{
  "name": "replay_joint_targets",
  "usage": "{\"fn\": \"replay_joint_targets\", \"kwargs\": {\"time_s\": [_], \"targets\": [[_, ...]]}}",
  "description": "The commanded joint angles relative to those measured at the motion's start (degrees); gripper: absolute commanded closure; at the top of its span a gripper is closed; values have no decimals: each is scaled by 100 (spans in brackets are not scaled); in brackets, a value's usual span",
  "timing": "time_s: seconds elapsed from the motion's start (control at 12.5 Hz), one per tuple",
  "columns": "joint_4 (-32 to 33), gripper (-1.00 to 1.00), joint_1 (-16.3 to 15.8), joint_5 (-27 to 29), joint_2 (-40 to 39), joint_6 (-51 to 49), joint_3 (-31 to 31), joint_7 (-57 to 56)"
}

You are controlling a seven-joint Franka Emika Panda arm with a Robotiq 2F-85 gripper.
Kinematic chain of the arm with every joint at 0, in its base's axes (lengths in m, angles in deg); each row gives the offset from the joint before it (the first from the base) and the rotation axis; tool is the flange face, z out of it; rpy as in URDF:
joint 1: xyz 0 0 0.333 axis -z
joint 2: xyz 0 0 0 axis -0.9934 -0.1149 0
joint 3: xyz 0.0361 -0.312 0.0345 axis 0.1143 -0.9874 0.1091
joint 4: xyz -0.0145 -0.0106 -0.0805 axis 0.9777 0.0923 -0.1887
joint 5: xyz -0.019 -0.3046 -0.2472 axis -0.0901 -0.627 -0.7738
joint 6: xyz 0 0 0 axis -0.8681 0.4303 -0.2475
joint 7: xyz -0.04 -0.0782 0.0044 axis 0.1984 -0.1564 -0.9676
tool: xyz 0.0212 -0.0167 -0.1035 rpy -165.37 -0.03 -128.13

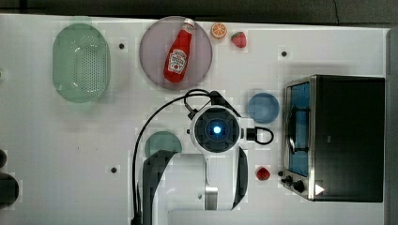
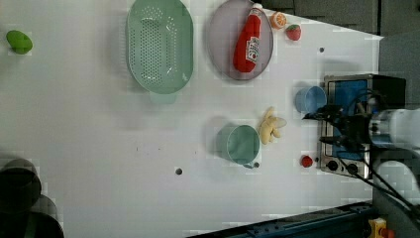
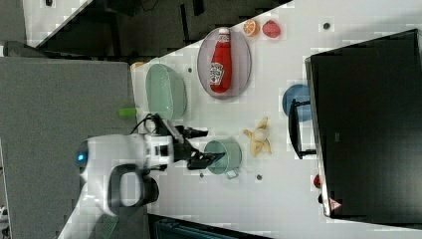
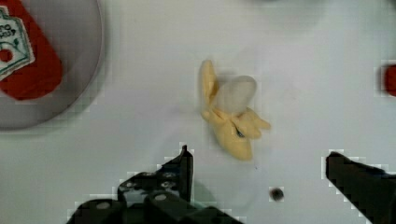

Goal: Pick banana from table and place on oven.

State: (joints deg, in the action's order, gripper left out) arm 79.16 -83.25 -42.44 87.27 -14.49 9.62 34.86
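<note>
The pale-yellow, half-peeled banana [image 4: 231, 114] lies on the white table [image 1: 70, 140] between the teal cup [image 2: 242, 144] and the blue cup [image 2: 309, 99]. It also shows in the left view [image 2: 271, 126] and the right view [image 3: 258, 135]. My gripper [image 4: 259, 161] hangs above the table, open, with nothing between its dark fingers [image 4: 182, 163]; the banana sits well below the fingertips. In the top view my wrist [image 1: 216, 129] covers the banana. The oven [image 1: 349, 138], black top and blue glass door, stands at the top view's right.
A ketchup bottle [image 1: 179, 51] lies on a grey plate [image 1: 152, 51], beside a green colander [image 1: 82, 63]. An orange slice [image 1: 218, 30] and a strawberry [image 1: 239, 39] sit at the far edge. A small red fruit [image 1: 263, 174] lies near the oven's knobs.
</note>
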Motion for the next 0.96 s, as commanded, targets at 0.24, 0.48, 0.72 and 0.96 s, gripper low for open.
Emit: {"fn": "replay_joint_targets", "kwargs": {"time_s": [0.24, 0.48, 0.72, 0.96], "targets": [[145, -100, 63, 6, -643, 857, -8, 201], [158, -100, 63, 6, -1300, 1366, -10, 200], [165, -100, 63, 6, -1829, 1839, -7, 201], [171, -100, 61, 7, -2190, 2133, 4, 205]]}}
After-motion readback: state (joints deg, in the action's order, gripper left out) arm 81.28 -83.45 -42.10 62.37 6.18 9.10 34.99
